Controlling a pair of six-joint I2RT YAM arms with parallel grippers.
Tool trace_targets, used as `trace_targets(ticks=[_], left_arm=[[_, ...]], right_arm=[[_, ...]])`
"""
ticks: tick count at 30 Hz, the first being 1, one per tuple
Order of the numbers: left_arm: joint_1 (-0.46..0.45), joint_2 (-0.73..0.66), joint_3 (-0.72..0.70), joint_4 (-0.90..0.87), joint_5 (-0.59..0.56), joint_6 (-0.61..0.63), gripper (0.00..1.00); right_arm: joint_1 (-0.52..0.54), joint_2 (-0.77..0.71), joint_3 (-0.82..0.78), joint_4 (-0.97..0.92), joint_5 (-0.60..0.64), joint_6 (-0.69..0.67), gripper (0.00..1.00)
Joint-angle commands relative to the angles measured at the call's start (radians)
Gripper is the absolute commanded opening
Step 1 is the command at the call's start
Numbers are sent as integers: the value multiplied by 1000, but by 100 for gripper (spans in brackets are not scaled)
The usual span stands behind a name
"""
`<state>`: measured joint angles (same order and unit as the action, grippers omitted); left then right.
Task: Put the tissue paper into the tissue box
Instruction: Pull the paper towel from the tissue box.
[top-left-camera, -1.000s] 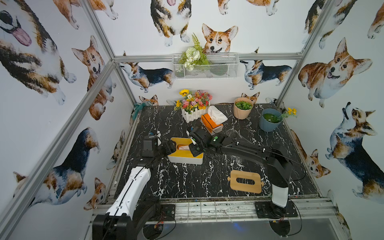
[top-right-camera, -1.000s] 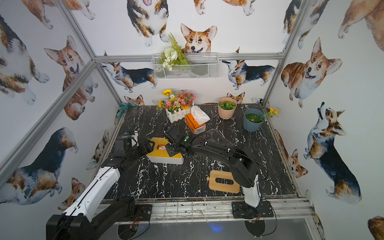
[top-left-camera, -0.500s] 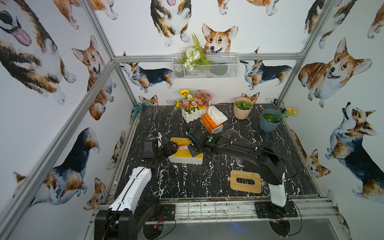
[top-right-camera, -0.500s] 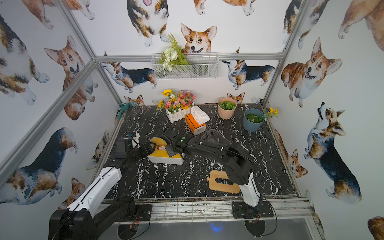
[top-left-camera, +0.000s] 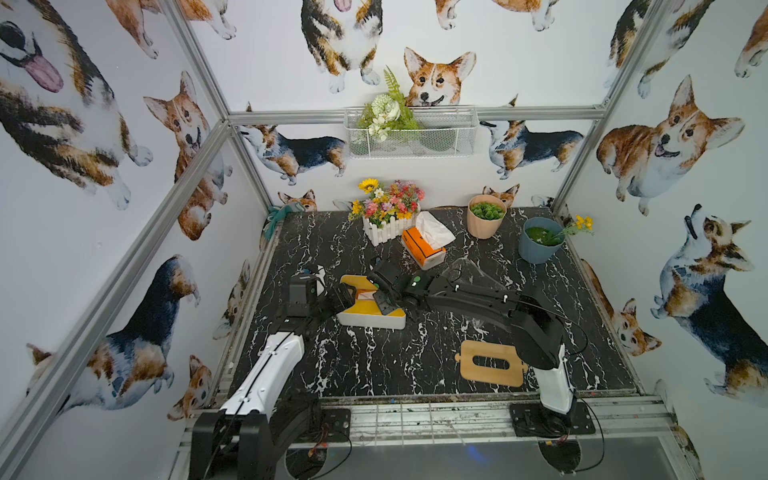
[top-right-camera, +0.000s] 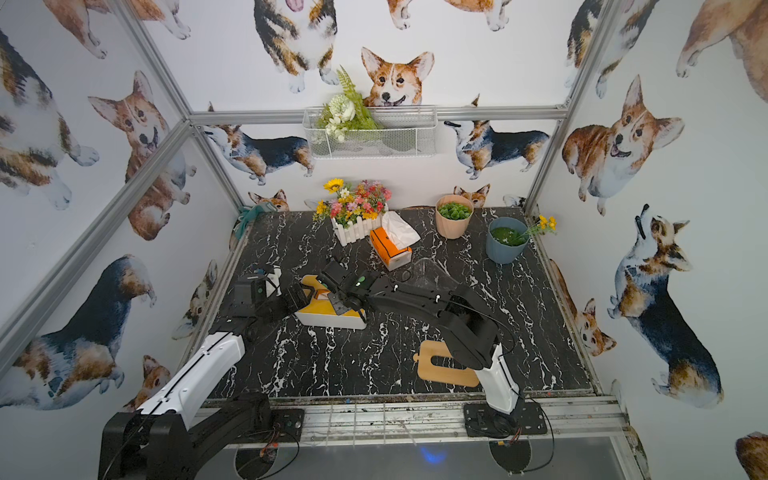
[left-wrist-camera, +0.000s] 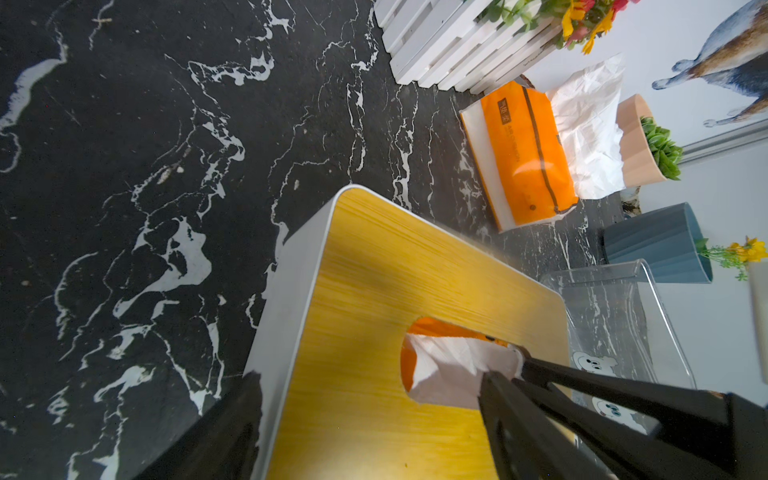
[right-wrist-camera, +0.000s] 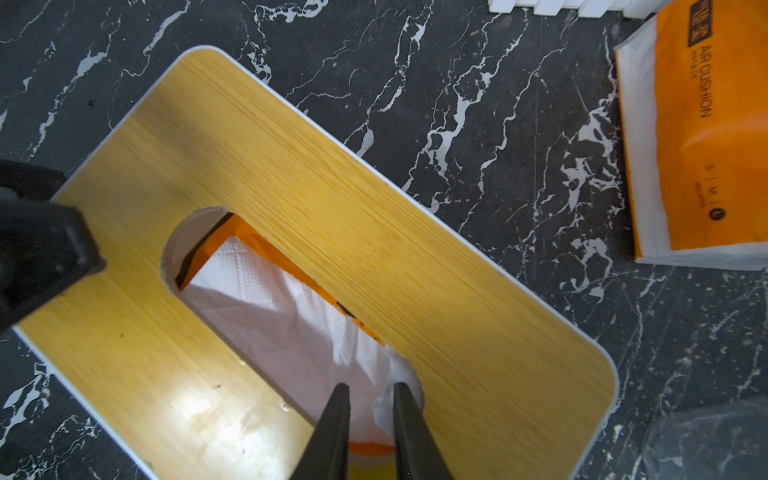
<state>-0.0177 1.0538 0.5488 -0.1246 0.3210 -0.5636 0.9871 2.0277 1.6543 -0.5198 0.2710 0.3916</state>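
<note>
Tissue paper between right jaws; left jaws beside tissue box; grips unclear; pack reads AIR CUSHION.

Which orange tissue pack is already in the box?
The pack under the slotted wooden lid, at the right tool; the other pack lies uncovered by the white flower fence.

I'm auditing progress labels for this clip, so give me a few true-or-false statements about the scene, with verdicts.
1. The tissue box has its wooden lid on. True.
2. The right claw is at the lid's slot, tissue paper between its fingers. True.
3. The spare orange tissue pack sits in the blue pot. False: it lies on the table beside the flower planter.
4. Only one wooden lid is in view. False: a second lid lies flat near the right arm's base.
</note>
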Motion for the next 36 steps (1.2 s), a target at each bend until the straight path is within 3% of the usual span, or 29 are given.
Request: trace_targets(ticks=[1,8,18,36], left_arm=[[1,0,-5,27,8,-5,86],[2,-1,-11,31,11,-7,86],[2,-11,-27,36,13,-11,86],[2,-37,-38,41,16,-15,86]], right_arm=[[1,6,4,-28,50,21,24],[5,39,16,-31,77,21,21],[11,42,28,-19,115,16,0],[12,-135,-56,153,-70,-34,0]])
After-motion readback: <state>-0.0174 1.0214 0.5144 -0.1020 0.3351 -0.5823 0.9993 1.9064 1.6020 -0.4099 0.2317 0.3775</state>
